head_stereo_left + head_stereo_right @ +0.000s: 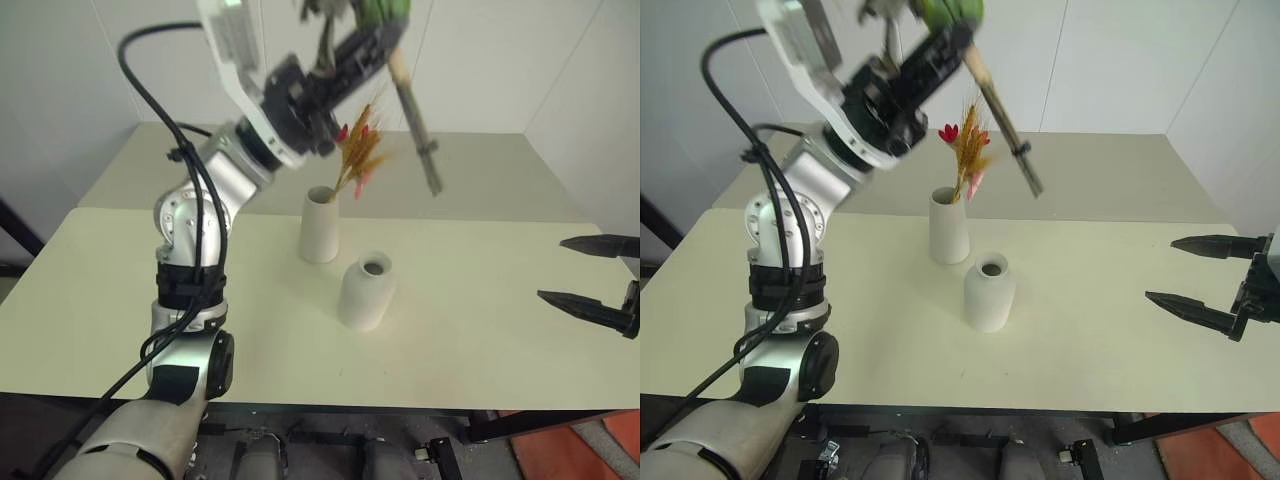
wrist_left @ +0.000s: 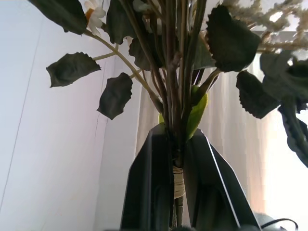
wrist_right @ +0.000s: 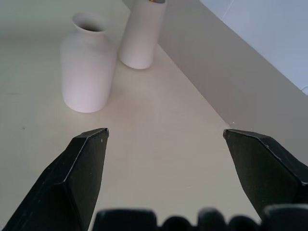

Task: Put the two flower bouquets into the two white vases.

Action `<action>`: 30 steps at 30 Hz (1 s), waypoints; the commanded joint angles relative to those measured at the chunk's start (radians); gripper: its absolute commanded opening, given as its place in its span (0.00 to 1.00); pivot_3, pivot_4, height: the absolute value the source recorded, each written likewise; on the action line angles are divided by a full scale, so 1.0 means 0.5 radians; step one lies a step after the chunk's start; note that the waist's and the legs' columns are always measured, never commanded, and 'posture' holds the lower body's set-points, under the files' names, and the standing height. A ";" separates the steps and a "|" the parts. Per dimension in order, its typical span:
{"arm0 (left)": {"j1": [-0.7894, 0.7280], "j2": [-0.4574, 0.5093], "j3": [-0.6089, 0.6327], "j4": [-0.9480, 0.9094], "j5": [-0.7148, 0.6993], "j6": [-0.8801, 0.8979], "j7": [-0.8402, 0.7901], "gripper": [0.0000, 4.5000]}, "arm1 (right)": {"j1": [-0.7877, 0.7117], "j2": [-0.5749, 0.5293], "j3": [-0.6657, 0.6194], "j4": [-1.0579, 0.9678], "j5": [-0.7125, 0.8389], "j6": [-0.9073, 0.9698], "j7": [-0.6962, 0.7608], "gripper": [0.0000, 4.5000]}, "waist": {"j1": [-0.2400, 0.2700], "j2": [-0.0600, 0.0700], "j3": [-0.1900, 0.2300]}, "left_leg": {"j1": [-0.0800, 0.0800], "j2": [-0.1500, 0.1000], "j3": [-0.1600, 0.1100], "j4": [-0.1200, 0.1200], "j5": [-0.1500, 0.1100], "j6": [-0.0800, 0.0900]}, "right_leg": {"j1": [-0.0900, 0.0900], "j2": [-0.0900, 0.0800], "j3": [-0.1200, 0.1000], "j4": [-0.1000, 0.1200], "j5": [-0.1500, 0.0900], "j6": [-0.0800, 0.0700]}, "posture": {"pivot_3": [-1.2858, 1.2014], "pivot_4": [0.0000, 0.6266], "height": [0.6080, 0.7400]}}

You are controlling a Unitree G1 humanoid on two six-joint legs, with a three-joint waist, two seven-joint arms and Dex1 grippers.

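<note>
White walls behind, pale table [image 1: 480,330] w/ both vases near centre. Tall cone vase [image 1: 320,226] already has the yellow-orange bundle [image 1: 358,150] in it, stalks leaning up and to the right. Rounder bottle vase [image 1: 366,291] stands just nearer and right of it, mouth empty, the two close but apart.

My L gripper [image 2: 174,168] is pressed tight on the second bouquet [image 2: 178,57] at its twine-wrapped stems; it's high in the air, above and behind the vases. Bouquet's long axis runs on a slant: leaves and blooms up toward the top edge, stem end [image 1: 430,170] pointing down and to the right, hanging over the far part of the table, right of the cone vase and beyond the bottle vase.

So the narrow neck lies below and nearer than the stem tips. I judge next move needs the stems brought toward vertical and pulled near-ward over that mouth. L arm is the one for it.

R gripper [image 1: 590,275] sits low at the right edge, fingers spread, holding nothing, well apart from the vases.
</note>
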 commanded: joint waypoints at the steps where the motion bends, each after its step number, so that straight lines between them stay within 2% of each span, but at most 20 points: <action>1: -0.061 -0.008 0.052 -0.036 -0.173 0.123 0.028 0.02 | -0.017 -0.015 -0.066 -0.040 0.016 -0.018 -0.027 1.00 | 0.001 0.000 0.000 | 0.000 0.000 0.000 0.000 0.000 0.000 | 0.001 0.000 0.000 0.000 0.000 0.000 | 0.52 0.24 1.00; 2: -0.056 0.010 0.036 -0.029 -0.181 0.169 0.012 0.02 | -0.021 -0.016 -0.058 -0.039 0.011 -0.020 -0.031 1.00 | 0.000 0.000 0.000 | 0.000 0.000 0.000 0.000 0.000 0.000 | 0.001 0.000 0.000 0.000 0.000 0.000 | 0.52 0.24 1.00; 6: 0.058 0.182 -0.255 -0.088 0.125 0.264 -0.129 0.02 | -0.030 -0.020 -0.027 -0.054 0.003 -0.004 -0.065 1.00 | -0.001 0.001 -0.001 | 0.001 0.000 0.000 0.000 0.000 0.000 | 0.001 0.001 0.000 0.000 0.000 0.001 | 0.52 0.24 1.00; 17: 0.164 0.196 -0.416 0.051 0.600 -0.036 -0.326 0.02 | -0.018 -0.043 -0.019 -0.069 0.004 0.024 -0.080 1.00 | 0.001 0.001 -0.001 | 0.000 0.000 0.000 0.001 0.000 0.001 | -0.001 0.001 0.000 0.000 0.001 -0.001 | 0.52 0.24 1.00; 21: 0.141 0.214 -0.402 0.081 0.583 0.103 -0.381 0.02 | -0.012 -0.056 -0.027 -0.069 0.006 0.036 -0.064 1.00 | 0.000 0.001 -0.001 | 0.000 0.000 0.000 0.001 0.000 0.001 | -0.001 0.001 0.000 0.000 0.001 -0.001 | 0.52 0.24 1.00; 30: 0.171 0.266 -0.477 0.045 0.731 0.105 -0.465 0.02 | -0.010 -0.064 -0.031 -0.070 0.002 0.047 -0.064 1.00 | -0.001 0.001 -0.001 | -0.001 0.001 0.000 0.001 -0.001 0.001 | -0.002 0.001 0.001 0.000 0.000 0.000 | 0.52 0.24 1.00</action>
